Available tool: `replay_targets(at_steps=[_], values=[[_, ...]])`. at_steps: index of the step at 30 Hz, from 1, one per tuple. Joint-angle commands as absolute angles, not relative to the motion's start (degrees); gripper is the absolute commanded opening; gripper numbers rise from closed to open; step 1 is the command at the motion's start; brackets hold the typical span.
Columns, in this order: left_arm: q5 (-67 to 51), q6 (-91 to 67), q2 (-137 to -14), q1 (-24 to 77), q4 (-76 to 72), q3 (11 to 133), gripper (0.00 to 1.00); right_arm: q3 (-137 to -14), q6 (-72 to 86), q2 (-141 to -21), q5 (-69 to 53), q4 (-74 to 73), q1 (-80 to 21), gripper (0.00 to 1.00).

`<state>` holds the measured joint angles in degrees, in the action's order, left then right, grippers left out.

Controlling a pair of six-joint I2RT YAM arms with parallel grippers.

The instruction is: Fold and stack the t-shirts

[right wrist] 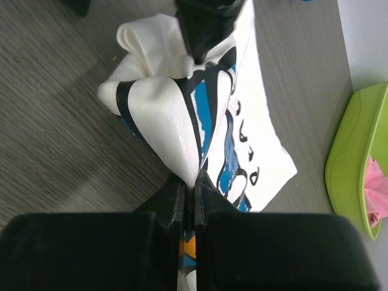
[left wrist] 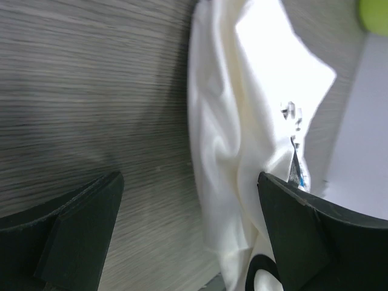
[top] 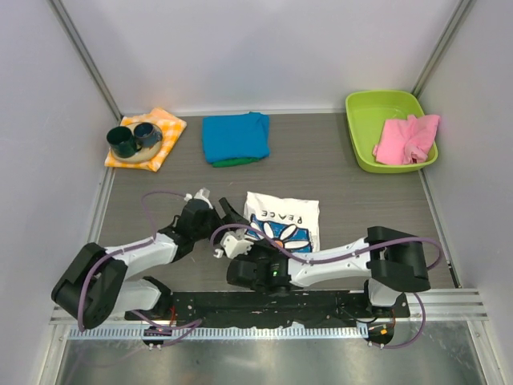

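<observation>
The white t-shirt (top: 282, 218) with the blue daisy and "PEACE" print lies partly folded at the table's near middle. My right gripper (top: 239, 243) is shut on a bunched fold of it at its near-left corner (right wrist: 193, 180), and the fabric (right wrist: 163, 115) rises in a peak from the jaws. My left gripper (top: 220, 210) is open at the shirt's left edge. In the left wrist view the white fabric (left wrist: 242, 151) lies between the fingers (left wrist: 79, 224), close to the right one. The turquoise-blue t-shirt (top: 235, 136) lies folded on the green one (top: 232, 162) at the back middle.
An orange-and-white checked cloth (top: 164, 128) with two dark cups (top: 132, 139) sits at the back left. A lime-green tray (top: 377, 108) holding a pink cloth (top: 407, 138) stands at the back right; it also shows in the right wrist view (right wrist: 354, 163). Grey walls enclose three sides.
</observation>
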<state>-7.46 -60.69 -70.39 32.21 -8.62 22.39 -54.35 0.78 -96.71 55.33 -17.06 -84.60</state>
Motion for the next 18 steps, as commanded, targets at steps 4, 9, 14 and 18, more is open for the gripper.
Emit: replay_targets(at_steps=[4,9,14,18], values=[[-18.9,-71.4,-79.5,32.2,-34.5,15.1,1.00,-58.4,6.8,-90.7,56.6,-25.0,-84.6,0.01],[-21.1,-78.5,-91.1,32.2,-51.9,12.2,1.00,-57.5,10.6,-89.2,56.5,-27.9,-85.4,0.01],[-20.2,-86.1,-103.6,32.2,-78.4,8.4,1.00,-56.4,13.6,-88.9,56.7,-30.1,-87.0,0.01],[-22.8,-88.9,-112.7,32.0,-87.8,9.1,1.00,-55.9,15.4,-89.5,57.0,-31.2,-88.2,0.01]])
